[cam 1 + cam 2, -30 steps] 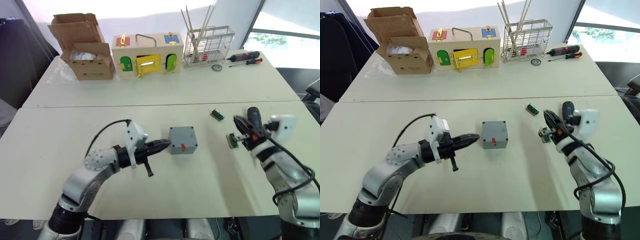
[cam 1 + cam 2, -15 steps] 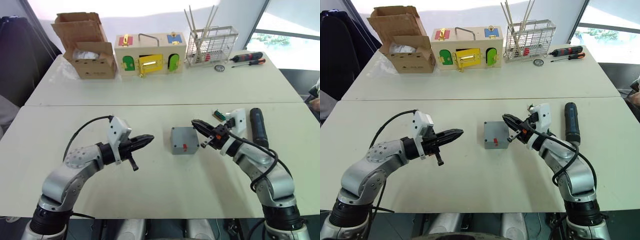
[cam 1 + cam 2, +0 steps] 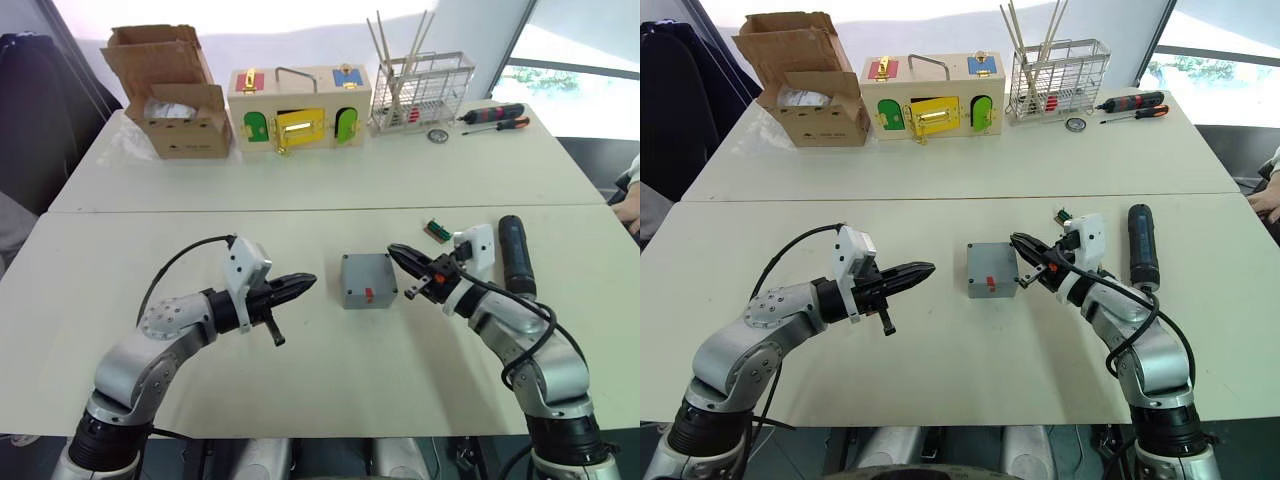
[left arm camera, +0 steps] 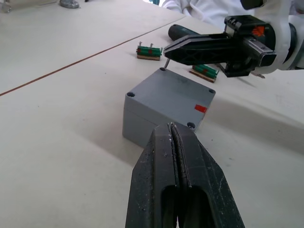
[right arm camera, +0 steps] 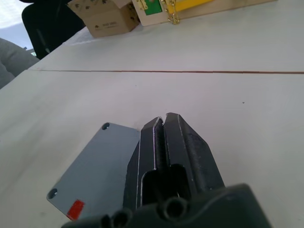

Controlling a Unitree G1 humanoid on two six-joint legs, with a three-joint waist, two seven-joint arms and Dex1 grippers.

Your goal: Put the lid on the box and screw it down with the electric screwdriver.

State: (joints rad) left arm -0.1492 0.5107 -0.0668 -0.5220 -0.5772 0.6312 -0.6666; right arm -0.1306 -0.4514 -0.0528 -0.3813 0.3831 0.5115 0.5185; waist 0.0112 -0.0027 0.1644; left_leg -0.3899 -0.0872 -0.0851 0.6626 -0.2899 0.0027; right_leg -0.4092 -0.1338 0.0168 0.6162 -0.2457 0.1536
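The grey box (image 3: 367, 281) stands mid-table, a small red mark (image 4: 200, 108) near one edge. The lid (image 4: 170, 91) lies flat on top of it, with screw holes at its corners. My left gripper (image 3: 311, 280) is shut and empty, pointing at the box from its left across a small gap. My right gripper (image 3: 392, 249) hovers over the box's far right corner. It is shut on a small screw (image 4: 166, 62) that hangs from its tip just above a corner hole. The electric screwdriver (image 3: 516, 255) lies on the table to the right of my right arm.
Two small green connector pieces (image 4: 151, 51) (image 4: 205, 71) lie to the right of the box. At the table's back stand a cardboard box (image 3: 175, 95), a wooden box with coloured doors (image 3: 298, 105), a wire rack (image 3: 420, 88) and hand screwdrivers (image 3: 492, 115). A person's hand (image 3: 630, 208) shows at the right edge.
A second ago my right gripper was out by the electric screwdriver; it now sits at the box's right corner. My left gripper drew back from the box, then edged closer again.
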